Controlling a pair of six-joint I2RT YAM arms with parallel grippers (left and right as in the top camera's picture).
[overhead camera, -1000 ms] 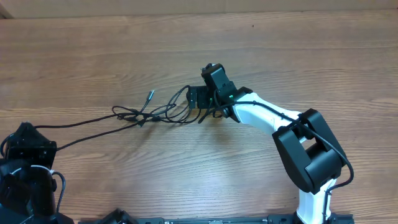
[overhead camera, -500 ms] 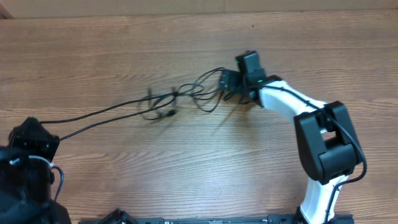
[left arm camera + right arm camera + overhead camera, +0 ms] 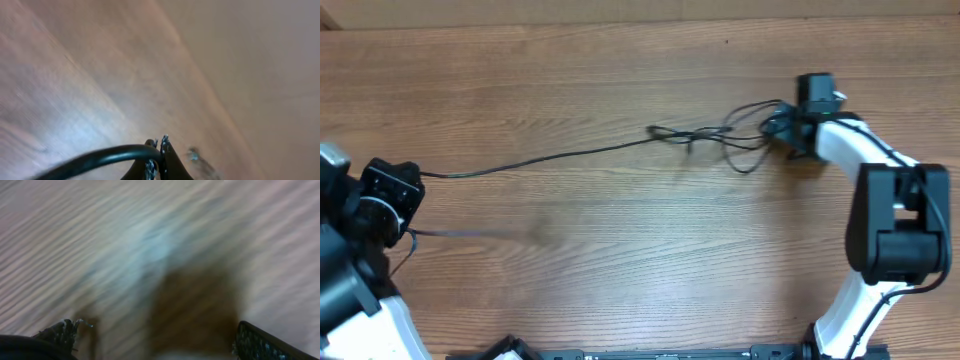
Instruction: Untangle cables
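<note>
Even overhead light, faint shadows beside cables (image 3: pixel 692 136), both wrist views smeared by motion blur

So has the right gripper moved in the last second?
Yes. The right gripper has swung rightward, from left of the dark speck on the table to right of it, and the cables followed.

The surface (image 3: pixel 620 250) is wood-grain, matt with a faint sheen. The cables (image 3: pixel 692 136) are thin, black and smooth, and look slightly glossy in the left wrist view. The right arm (image 3: pixel 842 142) has glossy white plastic shells and matt black joints.
</note>
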